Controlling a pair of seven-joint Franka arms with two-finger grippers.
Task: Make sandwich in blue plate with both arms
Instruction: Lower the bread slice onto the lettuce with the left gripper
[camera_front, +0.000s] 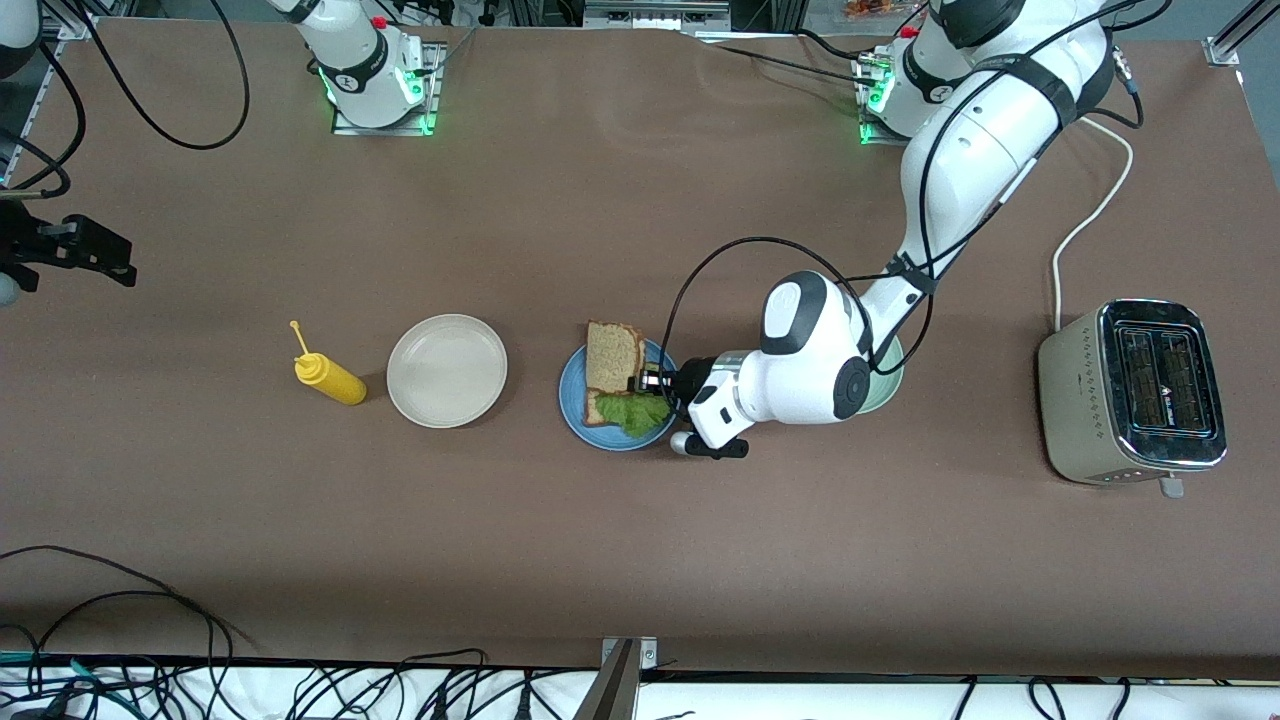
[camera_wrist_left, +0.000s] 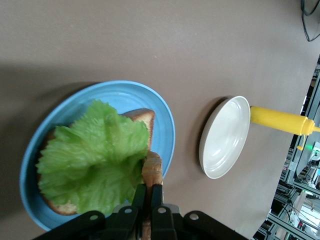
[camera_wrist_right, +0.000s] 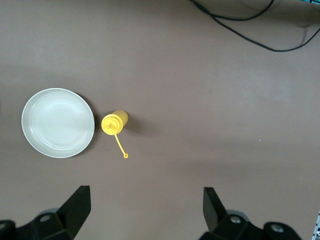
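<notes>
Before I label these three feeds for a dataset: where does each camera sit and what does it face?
Front view: high across the table, facing both arms' bases; left gripper holds a bread slice over the blue plate.
Left wrist view: on the left arm, looking at lettuce and plate.
Right wrist view: looking down past open right gripper.
Shared by all: beige plate, yellow bottle.

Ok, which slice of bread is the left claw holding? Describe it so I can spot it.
Find the blue plate at mid-table, between the beige plate and the toaster. A bottom slice lies there under lettuce. The top slice is the one lifted above them, pinched at its crust by the left claw.
</notes>
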